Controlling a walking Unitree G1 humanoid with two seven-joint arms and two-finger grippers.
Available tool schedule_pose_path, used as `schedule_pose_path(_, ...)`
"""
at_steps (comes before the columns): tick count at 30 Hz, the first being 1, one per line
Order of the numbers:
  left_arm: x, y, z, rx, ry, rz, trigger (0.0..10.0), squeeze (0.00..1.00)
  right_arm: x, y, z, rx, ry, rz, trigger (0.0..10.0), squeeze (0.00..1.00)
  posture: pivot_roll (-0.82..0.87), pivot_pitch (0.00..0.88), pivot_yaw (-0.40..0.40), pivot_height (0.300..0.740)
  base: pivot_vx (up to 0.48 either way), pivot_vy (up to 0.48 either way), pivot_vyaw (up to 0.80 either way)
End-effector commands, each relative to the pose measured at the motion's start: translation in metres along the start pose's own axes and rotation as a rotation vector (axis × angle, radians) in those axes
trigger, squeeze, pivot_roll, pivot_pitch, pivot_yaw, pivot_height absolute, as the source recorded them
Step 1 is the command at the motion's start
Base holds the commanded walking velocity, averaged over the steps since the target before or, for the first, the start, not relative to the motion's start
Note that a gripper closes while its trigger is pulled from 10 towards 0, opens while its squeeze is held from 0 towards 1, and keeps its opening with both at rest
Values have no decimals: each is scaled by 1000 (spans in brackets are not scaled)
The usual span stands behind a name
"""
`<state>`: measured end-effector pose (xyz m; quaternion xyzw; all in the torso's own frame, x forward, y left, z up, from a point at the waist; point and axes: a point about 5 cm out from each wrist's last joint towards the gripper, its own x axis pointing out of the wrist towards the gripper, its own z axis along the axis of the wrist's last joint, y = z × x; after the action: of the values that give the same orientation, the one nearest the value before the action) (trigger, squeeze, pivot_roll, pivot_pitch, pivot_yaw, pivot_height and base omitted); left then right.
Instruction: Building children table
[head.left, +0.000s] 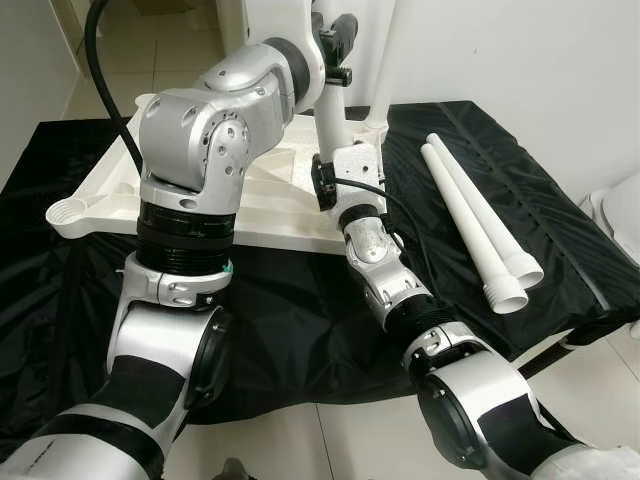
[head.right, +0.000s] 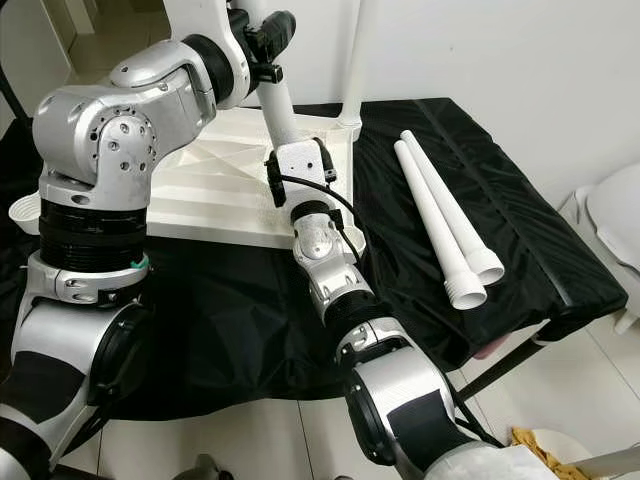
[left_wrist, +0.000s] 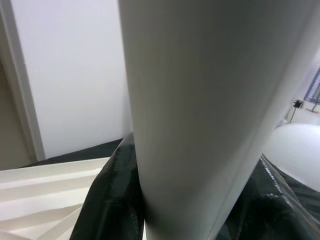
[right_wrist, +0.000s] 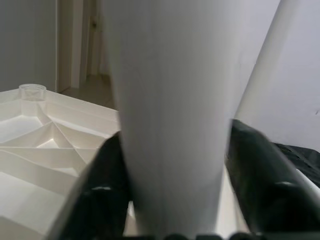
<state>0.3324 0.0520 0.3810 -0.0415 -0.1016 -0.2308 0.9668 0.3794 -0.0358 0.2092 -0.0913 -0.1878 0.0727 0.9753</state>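
I see my right hand (right_wrist: 172, 220) and left hand (left_wrist: 175, 220) both clamped on the upright white plastic table leg (head.left: 333, 120), its foot on the upturned white ribbed tabletop (head.right: 215, 190). Head views add two loose white tube legs (head.left: 475, 225) at 3 o'clock on the black cloth (head.left: 300, 320).

The big left arm (head.left: 190, 200) hides a large part of the white table top (head.left: 270, 215). The standing table leg (head.right: 275, 95) runs out of the picture at the top, so its upper end cannot be seen. In both wrist views this leg is very close and blurry. The left gripper (head.left: 340, 45) is partly cut off at the top edge. The right gripper (head.right: 300, 165) is partly hidden behind its own wrist. The second upright leg (head.right: 352, 60) is also cut off at the top
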Motion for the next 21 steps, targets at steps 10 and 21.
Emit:
schedule_pose_path(10,-3,-9,13,18,-44,-15,10000,0,4,-6,-1,8,17,-36,0,0,42,28,-21,740,0,0,0)
schedule_pose_path(21,-6,-8,25,142,-157,29,10000,0,7,-18,-4,23,51,-116,10000,0,40,27,-20,740,0,0,0)
